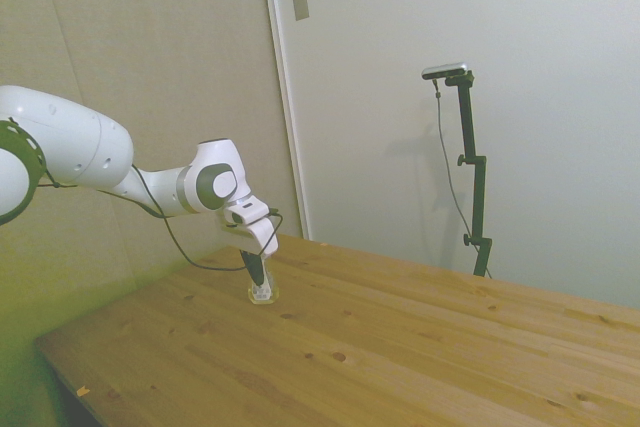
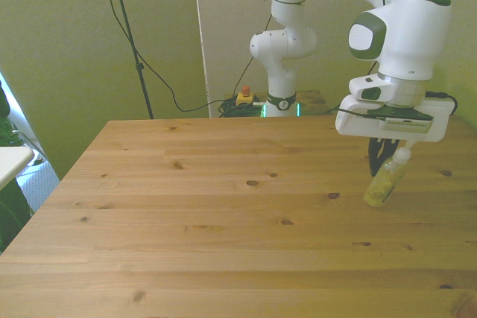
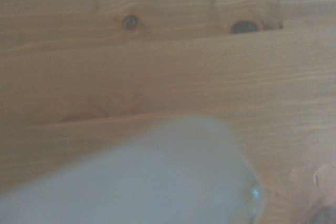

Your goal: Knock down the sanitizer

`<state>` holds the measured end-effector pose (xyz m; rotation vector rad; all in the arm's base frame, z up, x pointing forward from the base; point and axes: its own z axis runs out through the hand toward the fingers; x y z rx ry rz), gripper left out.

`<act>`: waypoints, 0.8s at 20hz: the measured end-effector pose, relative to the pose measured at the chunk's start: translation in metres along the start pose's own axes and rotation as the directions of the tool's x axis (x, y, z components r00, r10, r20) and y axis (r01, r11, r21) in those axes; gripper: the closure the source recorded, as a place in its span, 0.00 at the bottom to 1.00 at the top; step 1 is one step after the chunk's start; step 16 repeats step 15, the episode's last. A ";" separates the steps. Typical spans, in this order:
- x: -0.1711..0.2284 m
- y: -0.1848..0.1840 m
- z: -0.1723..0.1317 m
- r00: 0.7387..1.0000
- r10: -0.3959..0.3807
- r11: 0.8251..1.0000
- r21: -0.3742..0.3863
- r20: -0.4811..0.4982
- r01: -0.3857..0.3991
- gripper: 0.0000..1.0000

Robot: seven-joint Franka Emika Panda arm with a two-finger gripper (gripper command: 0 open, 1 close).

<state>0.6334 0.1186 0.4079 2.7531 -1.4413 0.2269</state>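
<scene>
The sanitizer [image 2: 387,181] sits on the table [image 2: 223,214] toward three o'clock in the front view, near the right edge, its top tilted toward one o'clock. The gripper [image 2: 381,156] hangs directly above and just behind it, touching its upper part. In the side view the sanitizer [image 1: 262,292] stands near the table's [image 1: 400,347] far-left corner, at about seven o'clock.

The sanitizer [image 2: 387,181] is a small, slim clear bottle with yellowish liquid in its lower part and a pale cap on top. It is tilted, not upright — in the front view its top leans toward the front view's right and its base sits on the wooden desk [image 2: 223,214], near that view's right edge. From the side it [image 1: 262,290] shows as a small clear shape on the boards — up close it [image 3: 157,182] is only a pale blur.
</scene>
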 end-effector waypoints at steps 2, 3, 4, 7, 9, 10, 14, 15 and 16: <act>0.005 -0.011 0.001 1.000 -0.001 1.000 -0.006 -0.006 0.001 1.00; 0.007 -0.017 0.001 1.000 -0.002 1.000 -0.010 -0.006 0.001 1.00; 0.010 -0.022 0.001 1.000 -0.001 1.000 -0.011 -0.007 0.001 1.00; 0.016 -0.037 0.000 1.000 0.001 1.000 -0.014 -0.011 -0.001 1.00; 0.017 -0.046 -0.002 1.000 -0.001 1.000 -0.013 -0.014 0.001 1.00; 0.018 -0.050 -0.004 1.000 -0.002 1.000 -0.012 -0.015 0.002 1.00; 0.019 -0.061 -0.006 1.000 -0.008 1.000 -0.008 -0.021 0.008 1.00; 0.019 -0.063 -0.006 1.000 -0.010 1.000 -0.009 -0.021 0.010 1.00; 0.019 -0.063 -0.006 1.000 -0.010 1.000 -0.009 -0.021 0.010 1.00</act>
